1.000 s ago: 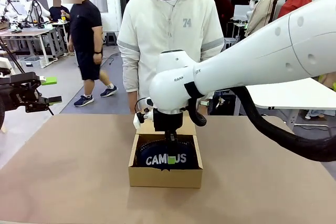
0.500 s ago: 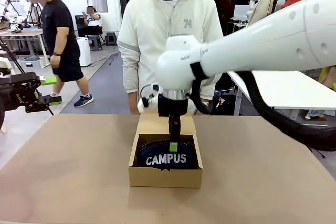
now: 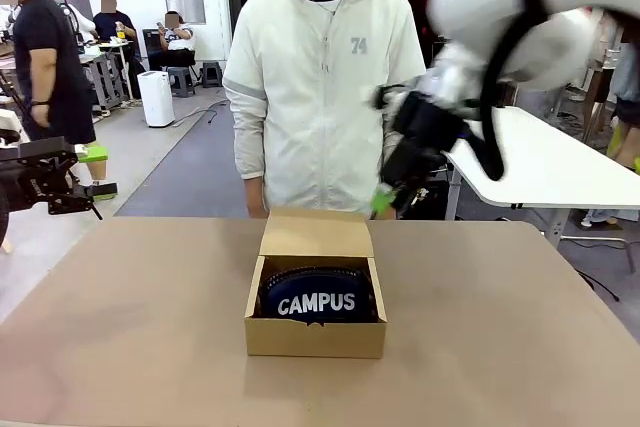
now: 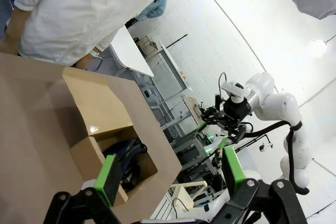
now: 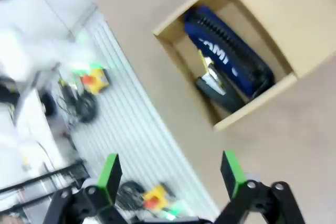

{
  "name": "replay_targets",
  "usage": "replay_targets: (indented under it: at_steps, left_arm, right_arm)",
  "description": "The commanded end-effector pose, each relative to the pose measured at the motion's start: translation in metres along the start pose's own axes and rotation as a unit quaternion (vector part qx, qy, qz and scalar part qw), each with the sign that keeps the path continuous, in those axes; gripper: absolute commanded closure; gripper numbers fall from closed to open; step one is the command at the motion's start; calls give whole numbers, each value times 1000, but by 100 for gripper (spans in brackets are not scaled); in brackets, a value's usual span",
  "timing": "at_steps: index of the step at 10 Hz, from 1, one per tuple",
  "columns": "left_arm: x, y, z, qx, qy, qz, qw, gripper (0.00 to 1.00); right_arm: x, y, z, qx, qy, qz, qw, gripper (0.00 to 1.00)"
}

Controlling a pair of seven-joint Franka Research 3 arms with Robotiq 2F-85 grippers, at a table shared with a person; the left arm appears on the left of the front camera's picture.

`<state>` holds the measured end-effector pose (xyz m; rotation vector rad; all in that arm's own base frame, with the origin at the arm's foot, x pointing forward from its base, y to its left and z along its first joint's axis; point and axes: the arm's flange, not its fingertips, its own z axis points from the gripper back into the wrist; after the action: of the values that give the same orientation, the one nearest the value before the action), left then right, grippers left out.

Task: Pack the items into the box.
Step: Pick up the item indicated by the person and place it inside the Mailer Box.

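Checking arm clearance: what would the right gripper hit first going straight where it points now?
Likely the bare table, just beside the box, not the pouch inside; the wrist view is blurred, so depth is uncertain.

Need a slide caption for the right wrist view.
Right gripper open, clear of the shallow brown cardboard box holding the navy blue CAMPUS pouch and small black stapler.

A lab hall: white worktable [image 3: 540,172], people [image 3: 112,22] working
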<state>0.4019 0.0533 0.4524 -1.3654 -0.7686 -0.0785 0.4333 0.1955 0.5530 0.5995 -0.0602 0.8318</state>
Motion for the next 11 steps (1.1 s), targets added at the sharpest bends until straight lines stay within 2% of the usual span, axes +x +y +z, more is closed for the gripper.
replay_targets:
  at_steps: [1,4,5,6,7,11]
  left_arm:
    - [-1,-1,3,-5,6,-7,1000,0]
    - [-1,-1,3,-5,6,-7,1000,0]
    - [-1,-1,3,-5,6,-7,1000,0]
    - [-1,-1,3,-5,6,-7,1000,0]
    - [-1,-1,3,-5,6,-7,1000,0]
    - [-1,-1,3,-5,6,-7,1000,0]
  right_arm:
    - [-95,-22,36,75,-152,-97,981,0]
    - [-206,-75,71,135,-304,-149,931,0]
    - [-231,-97,69,140,-350,-165,911,0]
    - [-237,-118,54,132,-378,-139,906,0]
    - [-228,-85,80,143,-298,-177,927,0]
    - [-228,-85,80,143,-298,-177,927,0]
